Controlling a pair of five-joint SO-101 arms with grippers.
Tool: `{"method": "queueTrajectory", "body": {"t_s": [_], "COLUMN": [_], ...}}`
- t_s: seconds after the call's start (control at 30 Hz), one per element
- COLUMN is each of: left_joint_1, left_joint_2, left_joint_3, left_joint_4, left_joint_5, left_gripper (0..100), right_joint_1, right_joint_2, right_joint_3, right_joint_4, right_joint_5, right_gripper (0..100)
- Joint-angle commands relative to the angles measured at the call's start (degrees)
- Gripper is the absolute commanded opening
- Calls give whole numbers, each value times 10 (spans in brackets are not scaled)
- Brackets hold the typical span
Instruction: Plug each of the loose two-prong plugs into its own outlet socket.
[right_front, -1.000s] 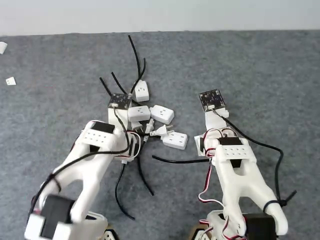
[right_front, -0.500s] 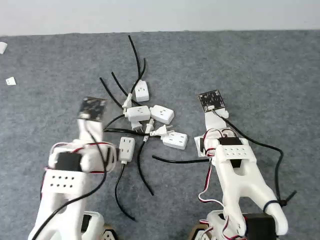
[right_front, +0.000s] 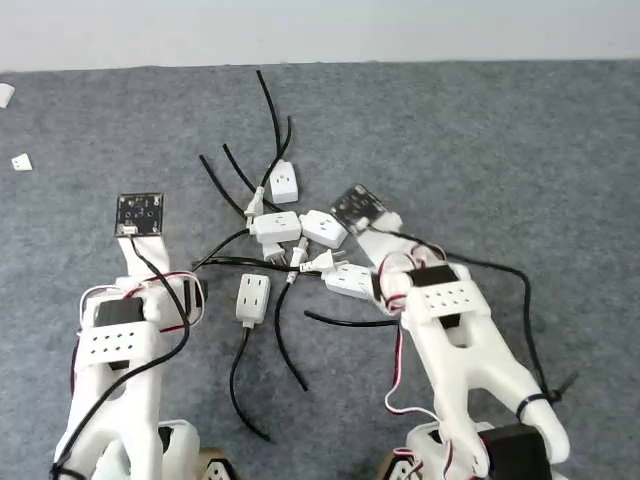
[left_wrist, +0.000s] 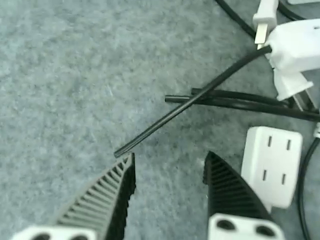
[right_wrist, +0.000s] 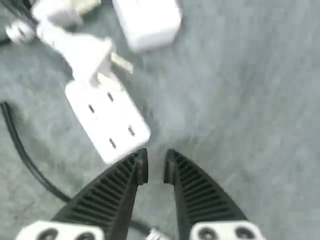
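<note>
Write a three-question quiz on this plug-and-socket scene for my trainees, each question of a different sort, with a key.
1. True or false: the left gripper is clamped shut.
2. Which thing lies on the grey carpet closest to the right gripper in its own wrist view?
A. a white outlet socket
B. a screwdriver
C. a cup
3. Fill in: the loose cords on the carpet are ____ in colour.

Key: 1 false, it is open and holds nothing; 2 A; 3 black.
</note>
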Motion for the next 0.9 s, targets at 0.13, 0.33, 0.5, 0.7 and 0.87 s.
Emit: {"method": "queueTrajectory", "body": {"t_s": [0.13, 0.33, 0.5, 0.7, 0.87], "left_joint_1": [0, -4, -1, -1, 0], "left_joint_2": [-14, -13, -12, -12, -11], "left_joint_3": [3, 6, 5, 5, 5], "left_joint_4": [-57, -69, -80, -97, -97], "left_joint_5": [15, 46, 46, 46, 46], "left_gripper": [207, 207, 207, 207, 207], "right_joint_1": [-87, -128, -110, -104, -102], "right_joint_2": [4, 133, 294, 388, 412], "right_joint_3": [-155, -271, -401, -469, -471], "right_joint_4": [104, 182, 188, 189, 150], "right_joint_5": [117, 239, 252, 250, 229], "right_gripper": [165, 165, 165, 165, 141]}}
